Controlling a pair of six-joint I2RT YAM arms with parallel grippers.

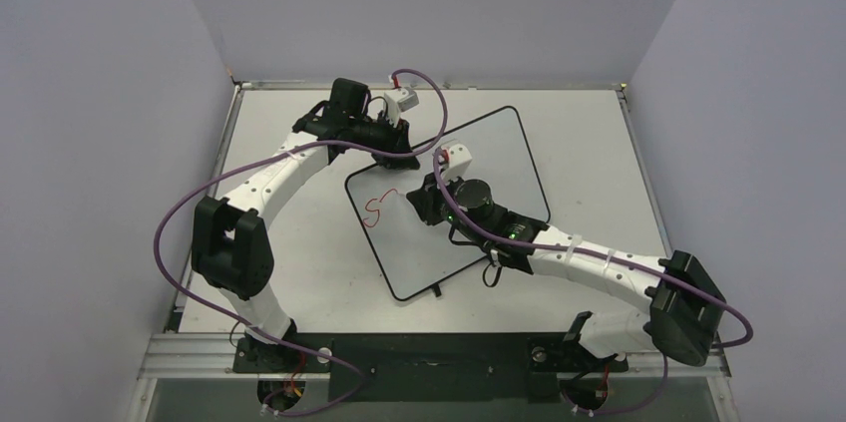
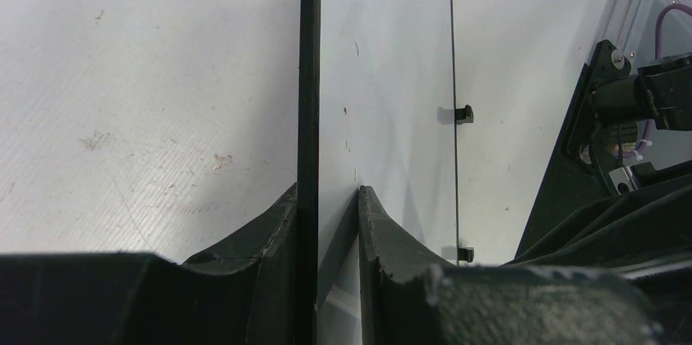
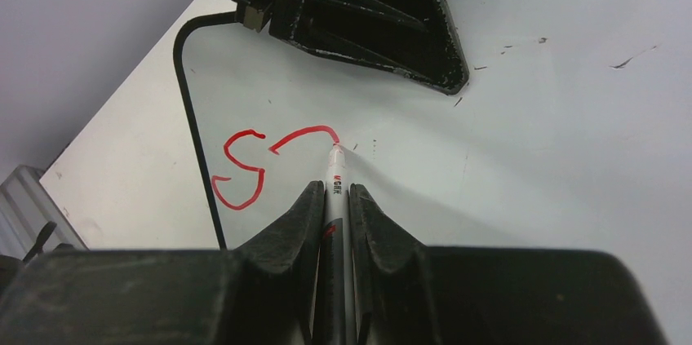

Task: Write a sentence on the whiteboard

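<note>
Your whiteboard (image 1: 499,153) is held up at a slant over the bench (image 1: 299,272), turned so that its corners point to roughly 1, 4, 7 and 10 o'clock in the top view. It sits about mid-bench, a little toward 1 o'clock.

Your left fingers (image 1: 394,156) are at the board's far edge, near its 10 o'clock corner. In the left wrist view, the left fingers (image 2: 328,192) are nearly closed and pinch the whiteboard (image 2: 383,76) by its thin black frame, one finger on each side of the edge. Two small black feet (image 2: 463,114) show along the opposite long edge.

Your right fingers (image 1: 424,205) hang over the board's 9 o'clock half. In the right wrist view, the right fingers (image 3: 334,187) are closed tight on a marker (image 3: 334,190), which runs straight out between them toward 12 o'clock. Its tip touches the whiteboard (image 3: 530,133).

The sentence (image 3: 261,172) is barely begun. You have a red "S" near the rounded corner and, at its 2 o'clock, a short red arc that ends at the marker tip. From above, the sentence (image 1: 377,209) is a small red mark close to the board's 9 o'clock edge, just beside the right fingers.
</note>
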